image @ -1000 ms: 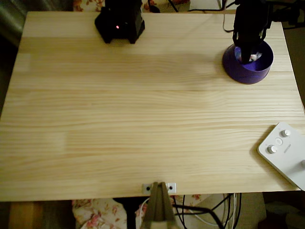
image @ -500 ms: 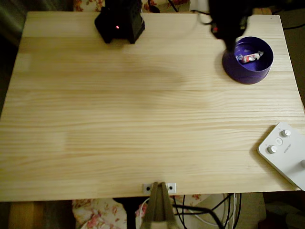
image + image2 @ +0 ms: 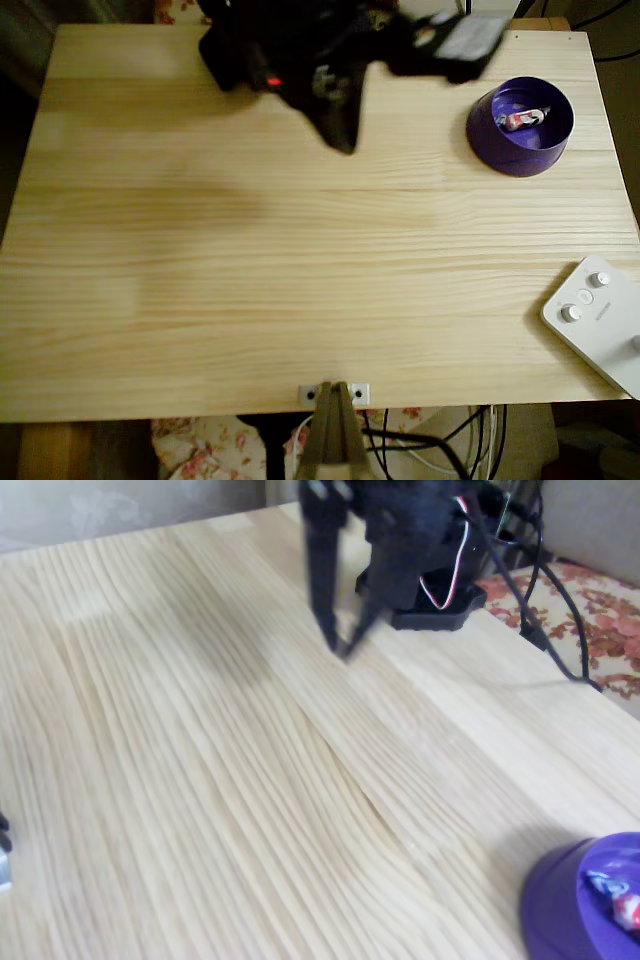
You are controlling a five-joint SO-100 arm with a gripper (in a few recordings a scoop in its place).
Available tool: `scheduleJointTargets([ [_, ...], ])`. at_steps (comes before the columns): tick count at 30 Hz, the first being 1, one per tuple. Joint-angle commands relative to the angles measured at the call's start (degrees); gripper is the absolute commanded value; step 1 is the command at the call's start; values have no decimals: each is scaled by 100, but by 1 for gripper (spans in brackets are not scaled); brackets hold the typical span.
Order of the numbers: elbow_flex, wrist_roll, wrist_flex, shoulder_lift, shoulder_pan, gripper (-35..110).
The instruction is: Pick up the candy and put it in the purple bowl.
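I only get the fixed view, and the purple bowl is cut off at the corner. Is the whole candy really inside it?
Observer: Yes. In the overhead view the candy lies fully inside the purple bowl, with nothing poking over the rim.
Operator: Where does the bowl sit?
Observer: In the overhead view it is near the top right corner of the table. The gripper is well to its left.
Operator: Is there anything else I can't see?
Observer: A white device with round knobs sits at the table's lower right edge in the overhead view.
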Motion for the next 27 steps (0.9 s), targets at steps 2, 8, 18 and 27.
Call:
scheduleJointTargets([
  [2,448,-272,-387,1037,1310,-1],
  [8,1600,536,-1274,1854,3103,-1],
  [18,3146,1854,-694,3876,3771,-1],
  [27,3929,2505,-457,4693,3621,-1],
])
